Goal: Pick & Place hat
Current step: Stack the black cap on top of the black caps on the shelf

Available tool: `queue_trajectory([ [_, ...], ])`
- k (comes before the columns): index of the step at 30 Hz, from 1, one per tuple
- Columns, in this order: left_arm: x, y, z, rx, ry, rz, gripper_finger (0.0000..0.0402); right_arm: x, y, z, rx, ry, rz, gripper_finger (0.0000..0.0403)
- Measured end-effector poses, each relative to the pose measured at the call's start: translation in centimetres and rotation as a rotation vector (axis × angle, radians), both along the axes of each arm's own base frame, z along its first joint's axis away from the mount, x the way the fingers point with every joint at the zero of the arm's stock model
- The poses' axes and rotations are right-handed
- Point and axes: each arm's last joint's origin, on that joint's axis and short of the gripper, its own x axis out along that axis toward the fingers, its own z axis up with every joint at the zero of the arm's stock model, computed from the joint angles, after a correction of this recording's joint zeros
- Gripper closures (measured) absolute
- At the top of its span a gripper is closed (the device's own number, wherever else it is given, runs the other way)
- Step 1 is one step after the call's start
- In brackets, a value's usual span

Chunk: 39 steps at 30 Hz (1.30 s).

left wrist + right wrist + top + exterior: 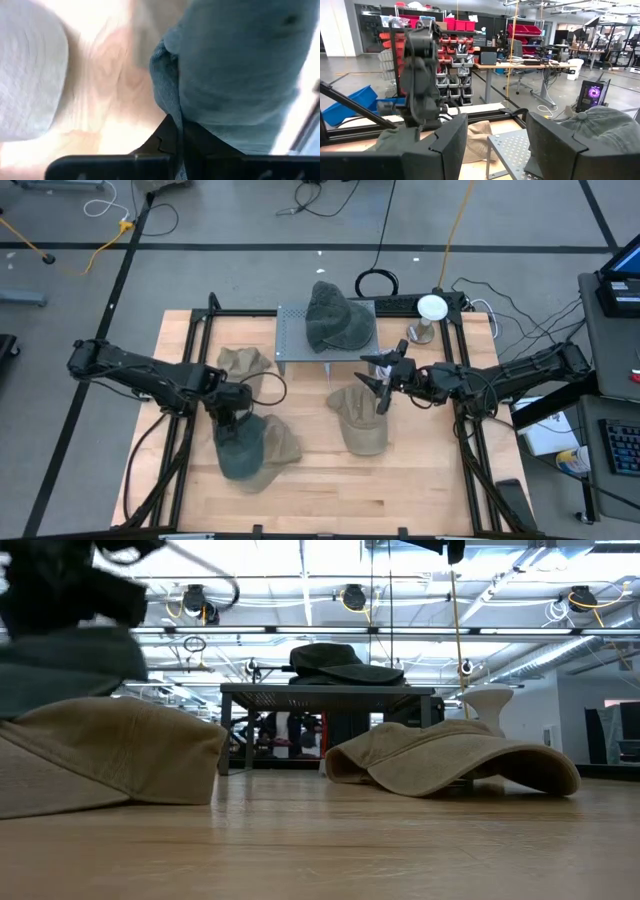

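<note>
Tan cap point(90, 755) fills the lower left of the low view, closest thing to the lens, w/ the dark grey-green hat point(240, 445) lying partly over it. In the high view that hat sits lower left of centre on the table point(420, 480), and my left gripper point(232, 402) is right at its upper edge. Left wrist view shows my fingers point(167, 137) pressed together w/ the hat's fabric pinched between them, so I'm clamped on the hat point(235, 65); bare wood shows beside it. My right gripper point(385, 385) hangs mid-frame, just above a second tan cap point(358, 420), fingers point(450, 142) clearly apart, nothing between them. A third tan cap point(245, 363) lies just up-frame of my left gripper. Grey perforated stand point(295, 340) sits upper centre w/ another dark hat point(338, 318) already on it, crowding its right half; small white lamp-like thing point(431, 308) stands to its right. What matters next, as I judge it: the stand lies up and to the right of my left fingers, w/ its free patch on the left half, i.e. the side nearer my left arm. Hat's long axis runs roughly top-to-bottom in the high view, brim end toward the lower edge (can't be sure). I'd guess lift, carry up-right, drop on the free half. Risk: the tan cap underneath drags along, or the brim snags the stand's edge.
</note>
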Motion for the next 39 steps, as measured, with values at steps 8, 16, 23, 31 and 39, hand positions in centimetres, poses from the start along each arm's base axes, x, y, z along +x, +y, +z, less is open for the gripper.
queue_trajectory([
  [8, 1.1, -0.2, 5.2, -0.054, -0.161, 0.033, 0.0394, 0.0, 0.0, 0.0, 0.166, -0.056, 0.012, 0.0206],
  [16, 1.6, -0.2, 9.7, -0.164, -0.283, 0.051, 0.0396, 0.1, 0.5, 0.1, 0.319, -0.085, 0.203, 0.0206],
  [23, 1.9, 0.3, 13.3, -0.195, -0.425, 0.08, 0.0396, 0.1, 0.6, 0.0, 0.438, -0.105, 0.232, 0.0206],
  [31, 2.4, 1.8, 17.4, -0.1, -0.68, 0.153, 0.0396, 0.2, 0.3, 0.0, 0.63, -0.176, 0.149, 0.0206],
  [39, 3.4, 3.3, 20.1, -0.074, -0.939, 0.239, 0.0396, 1.0, 0.2, -0.9, 0.605, -0.138, 0.137, 0.0206],
])
